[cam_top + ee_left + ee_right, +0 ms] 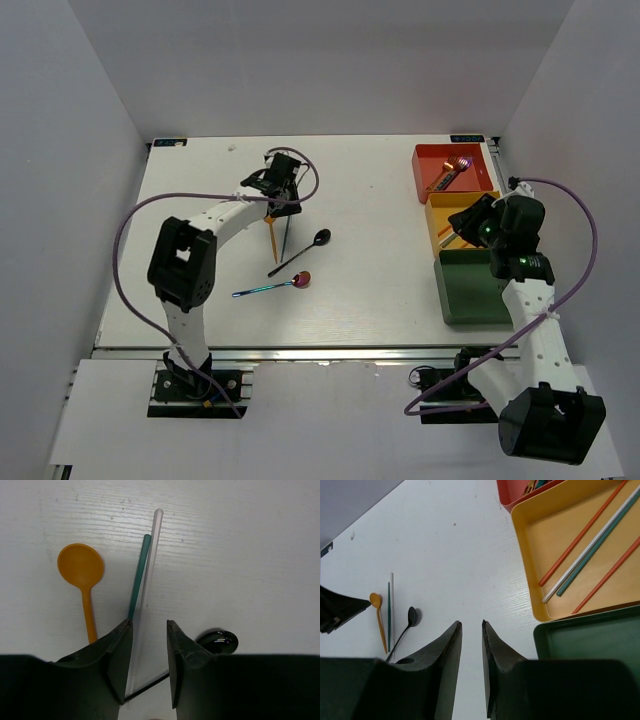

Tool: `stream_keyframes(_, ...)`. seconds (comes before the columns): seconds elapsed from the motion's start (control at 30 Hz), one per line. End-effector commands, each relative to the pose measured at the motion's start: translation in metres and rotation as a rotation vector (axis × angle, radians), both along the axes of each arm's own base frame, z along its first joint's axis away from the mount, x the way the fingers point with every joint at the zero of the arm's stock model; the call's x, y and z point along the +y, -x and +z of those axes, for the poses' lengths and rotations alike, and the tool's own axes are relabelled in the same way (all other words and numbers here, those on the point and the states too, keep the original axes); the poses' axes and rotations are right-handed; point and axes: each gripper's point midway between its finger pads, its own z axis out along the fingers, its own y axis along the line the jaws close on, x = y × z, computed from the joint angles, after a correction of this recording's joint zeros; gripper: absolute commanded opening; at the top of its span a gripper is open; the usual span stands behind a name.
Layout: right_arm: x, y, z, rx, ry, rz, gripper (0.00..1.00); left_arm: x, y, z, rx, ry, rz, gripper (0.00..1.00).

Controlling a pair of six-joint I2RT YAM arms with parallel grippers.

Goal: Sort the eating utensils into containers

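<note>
Our left gripper [149, 623] hovers above the white chopstick [149, 570] and teal chopstick [140, 570], not clamped. We judge them light, stiff and slick, best pinched mid-length. Our right gripper [471, 624] is narrowed and empty.

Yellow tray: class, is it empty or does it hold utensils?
Holds utensils: the yellow tray contains four chopsticks, two orange, one white, one teal.

L claw [149, 625] part-open, pointing down, R claw [471, 625] narrowly open
</note>
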Motion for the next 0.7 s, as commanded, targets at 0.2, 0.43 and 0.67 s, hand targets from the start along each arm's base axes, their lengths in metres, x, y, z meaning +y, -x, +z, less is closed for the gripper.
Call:
stream_keyframes(0.2, 0.01, 0.009, 0.0, -0.032, 0.015, 0.081, 0.29, -0.007, -0.009, -0.03, 0.064, -0.043, -0.028, 0.4)
stream_keyframes(0.43, 0.013, 0.008, -0.004, -0.031, 0.007, 0.101, 0.3, -0.016, -0.009, -0.045, 0.088, -0.043, -0.047, 0.4)
stream_keyframes(0.67, 0.015, 0.008, -0.001, -0.043, 0.003, 0.114, 0.3, -0.017, -0.005, -0.064, 0.128, -0.073, -0.05, 0.35)
